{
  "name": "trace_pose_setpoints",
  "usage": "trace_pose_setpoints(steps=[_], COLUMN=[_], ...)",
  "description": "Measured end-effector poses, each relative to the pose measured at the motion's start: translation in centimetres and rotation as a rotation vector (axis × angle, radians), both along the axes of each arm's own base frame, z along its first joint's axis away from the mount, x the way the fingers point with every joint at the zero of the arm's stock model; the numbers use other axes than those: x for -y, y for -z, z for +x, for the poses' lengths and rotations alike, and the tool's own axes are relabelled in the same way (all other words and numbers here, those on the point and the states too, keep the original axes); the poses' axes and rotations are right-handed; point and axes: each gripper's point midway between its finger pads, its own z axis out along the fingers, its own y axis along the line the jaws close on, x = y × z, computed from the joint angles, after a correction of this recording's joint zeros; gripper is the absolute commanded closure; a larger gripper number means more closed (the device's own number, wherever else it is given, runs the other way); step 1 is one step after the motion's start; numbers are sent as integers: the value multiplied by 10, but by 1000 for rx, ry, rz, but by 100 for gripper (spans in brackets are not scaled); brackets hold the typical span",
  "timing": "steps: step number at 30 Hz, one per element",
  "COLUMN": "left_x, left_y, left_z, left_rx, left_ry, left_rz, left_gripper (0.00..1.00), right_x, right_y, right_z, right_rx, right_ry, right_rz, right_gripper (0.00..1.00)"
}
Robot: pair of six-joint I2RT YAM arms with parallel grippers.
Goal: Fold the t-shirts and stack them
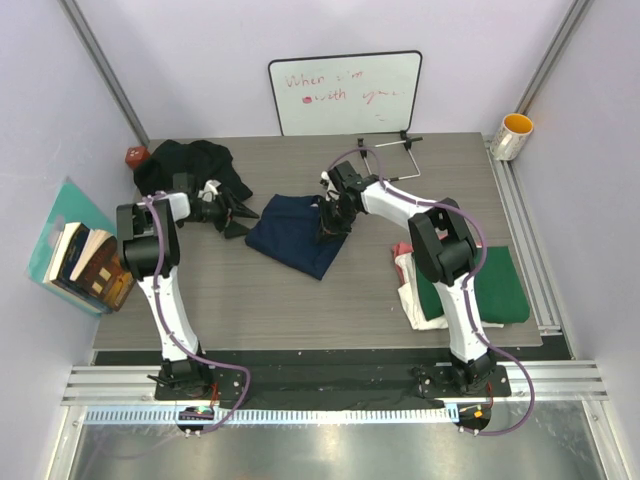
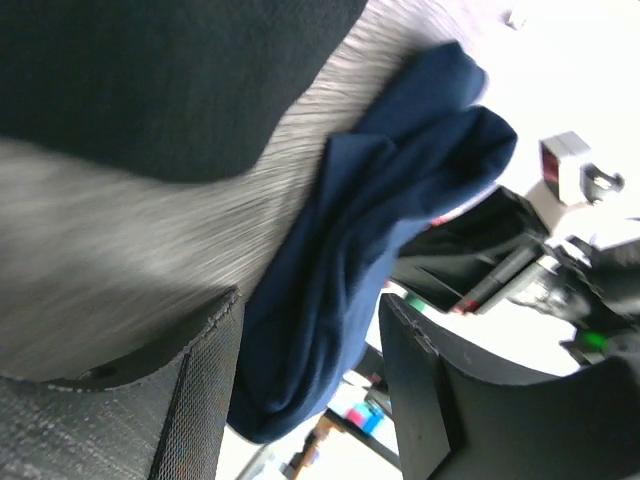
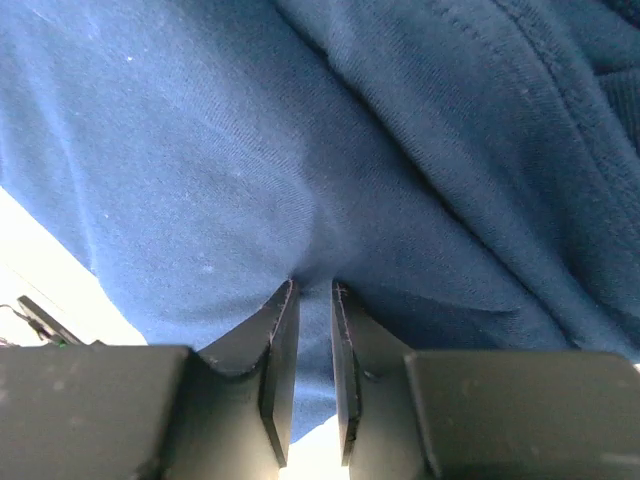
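a grey wooden table sits in a small room with pale walls, and a whiteboard leans at the back. the navy t-shirt lies crumpled between the two grippers. the right gripper is down on it, its jaws squeezed almost together on a little pinch of blue cloth. the left gripper is partly open and holds nothing; the shirt's edge is just in front of its fingertips, and the black t-shirt is heaped beside it. the shirt's long side runs from one gripper across to the other. the right arm is nearer, since it touches. the next move likely needs the left gripper to reach forward for the near edge. the green t-shirt lies folded, well apart from both.
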Motion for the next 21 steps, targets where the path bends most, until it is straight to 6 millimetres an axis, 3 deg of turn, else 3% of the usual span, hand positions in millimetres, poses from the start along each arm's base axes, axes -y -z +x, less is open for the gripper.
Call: trace_pose_setpoints(steps=[5,21], left_x=[11,16], left_y=[-2,-2], left_z=[0,9], left_rx=[20,123], left_ry=[39,125], left_rz=[-125,-173], left_gripper=[41,40], right_x=[4,8], right_y=[2,5], right_z=[-1,-4], right_rx=[-5,-21], right_ry=[-10,-47], right_rz=[-27,-59], right_gripper=[76,77])
